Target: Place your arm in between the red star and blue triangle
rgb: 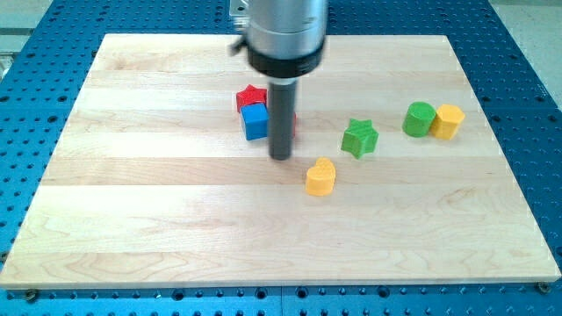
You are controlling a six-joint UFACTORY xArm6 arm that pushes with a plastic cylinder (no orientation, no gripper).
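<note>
The wooden surface (158, 228) holds no containers, only loose blocks. My tip (280, 157), a bare rod grasping nothing, stands just right of the blue block (255, 122), which touches the red star (251, 96) above it. To the right lie a green star (359, 138), yellow block (320, 176), green cylinder (419, 118) and another yellow block (449, 121); whether the blue block is the triangle I cannot tell.

My tip (280, 157) just right of blue block (255, 122), red star (251, 96).
</note>
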